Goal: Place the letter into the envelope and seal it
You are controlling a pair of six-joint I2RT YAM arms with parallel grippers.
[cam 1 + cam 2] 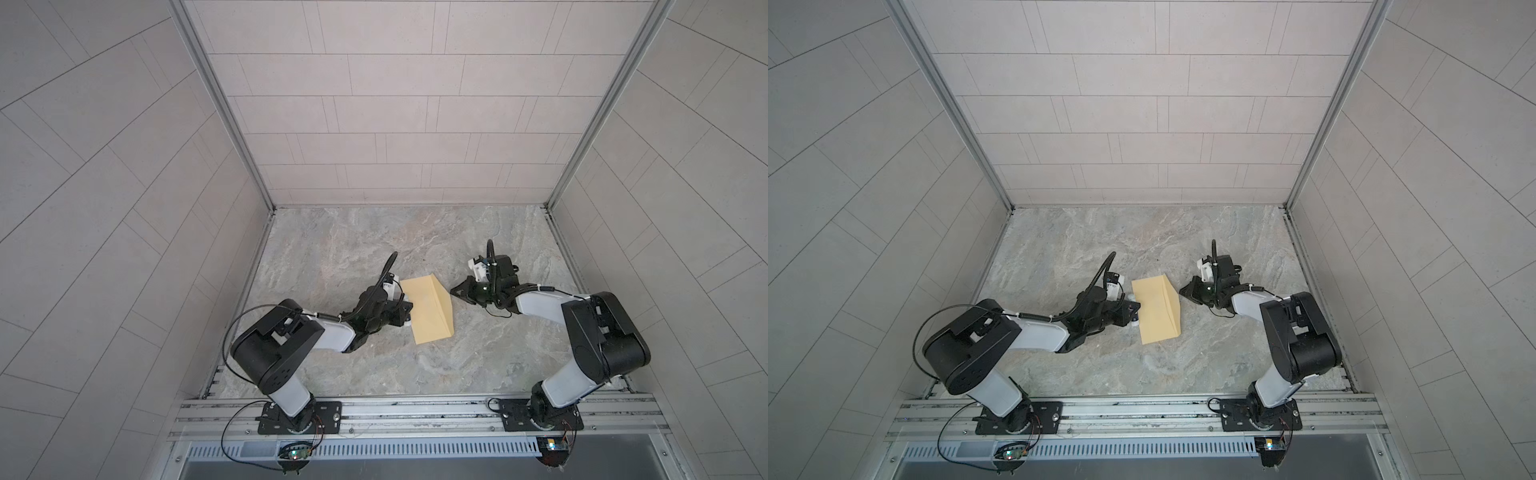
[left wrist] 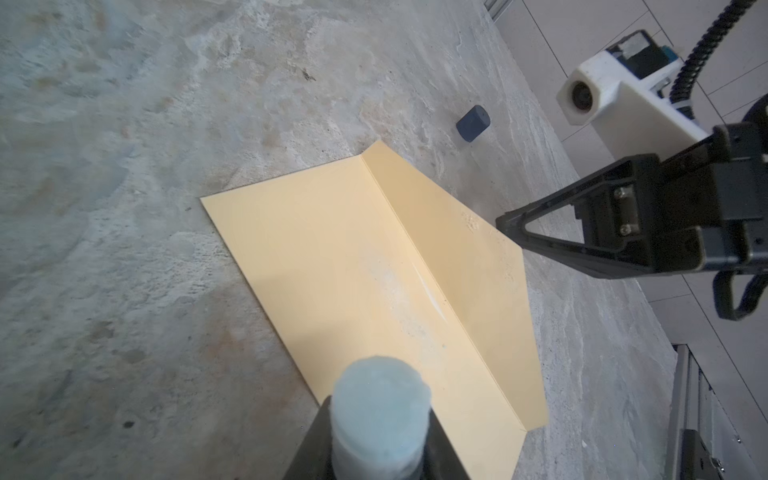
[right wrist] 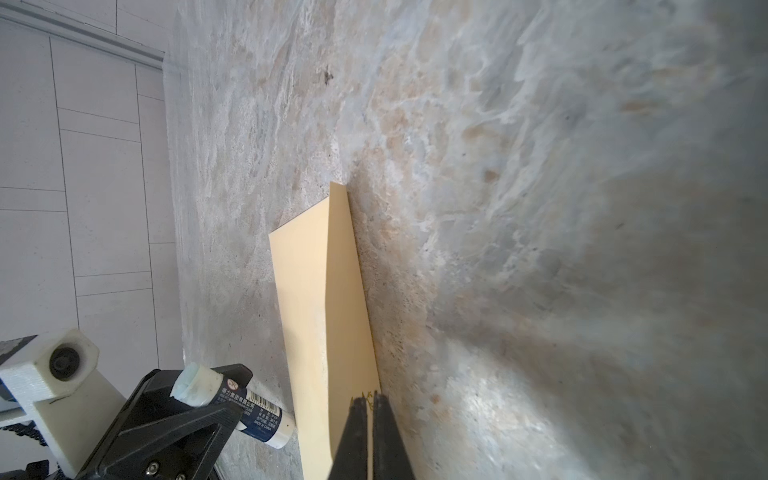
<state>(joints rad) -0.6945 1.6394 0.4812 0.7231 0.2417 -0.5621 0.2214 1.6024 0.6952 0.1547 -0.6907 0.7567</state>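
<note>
The yellow-tan envelope [image 1: 426, 311] [image 1: 1156, 311] lies mid-table with its flap [image 2: 457, 257] raised along the right long edge. My right gripper [image 1: 454, 291] [image 3: 370, 399] is shut, its fingertips just outside the flap's free edge, holding nothing. At the envelope's left edge my left gripper [image 1: 401, 309] [image 2: 380, 405] is shut on an uncapped glue stick [image 2: 380, 399] [image 3: 232, 409], whose pale blue tip points over the envelope's body [image 2: 332, 266]. The letter is out of sight.
A small dark blue cap [image 2: 473, 123] lies on the marble table [image 1: 374, 249] just beyond the envelope's far corner. Tiled walls close in the table at the back and both sides. Both arm bases sit on the front rail [image 1: 415, 411].
</note>
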